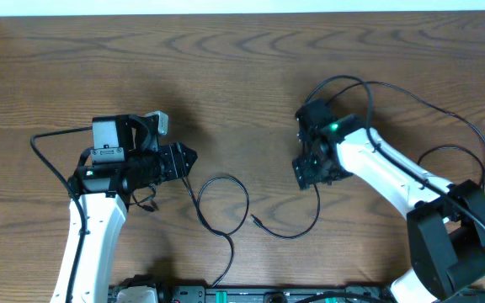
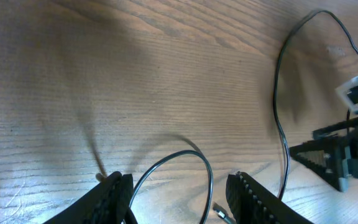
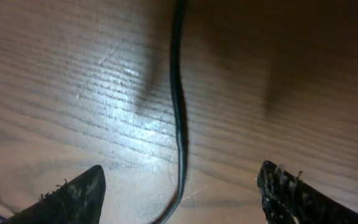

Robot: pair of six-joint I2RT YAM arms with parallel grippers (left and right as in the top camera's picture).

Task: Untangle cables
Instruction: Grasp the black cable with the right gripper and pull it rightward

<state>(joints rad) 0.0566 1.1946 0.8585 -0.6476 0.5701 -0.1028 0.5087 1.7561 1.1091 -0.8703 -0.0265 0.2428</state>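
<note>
Both my grippers have jaws apart, neither clamped on anything. Right gripper straddles black cable, strand lying flat on wood table btwn its fingers. Left gripper high over table, cable loop arcs btwn its fingers. Plug end lies btwn the arms.

A wooden bench carries two white-and-black arms. The left end effector points right, and the right end effector points down toward the near edge, well apart from it. A thin black cable runs from just under the left end effector, forms a loose loop between the two, then trails to the near edge. Another black strand curves from the right end effector to a small plug beside the loop.
</note>
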